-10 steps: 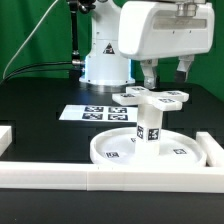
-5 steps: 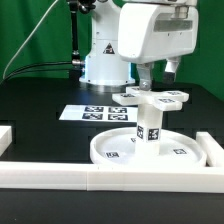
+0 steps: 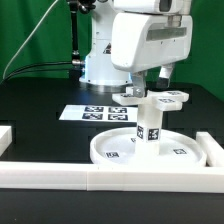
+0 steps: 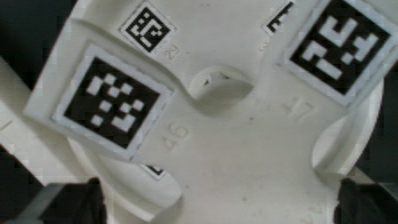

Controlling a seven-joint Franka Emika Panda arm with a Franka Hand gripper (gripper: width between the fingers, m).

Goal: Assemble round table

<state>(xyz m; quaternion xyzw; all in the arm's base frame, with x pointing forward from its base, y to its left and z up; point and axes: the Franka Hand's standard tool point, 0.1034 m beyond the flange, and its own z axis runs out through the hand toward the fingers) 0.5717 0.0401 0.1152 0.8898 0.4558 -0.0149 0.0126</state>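
Observation:
The large rimmed round disc lies on the black table near the front bar. The short thick post stands upright on its middle. The four-armed cross piece sits on top of the post. In the wrist view the cross piece fills the picture, tags facing up. My gripper hangs close above the cross piece. It is open, with one dark finger at each side of the piece. I cannot tell whether the fingers touch it.
The marker board lies flat at the exterior view's left of the cross piece. Long white border bars run along the front, the left and the right. The robot's base stands behind.
My gripper has moved toward the exterior view's left and a little lower over the cross piece. The disc, post and cross piece have not moved.

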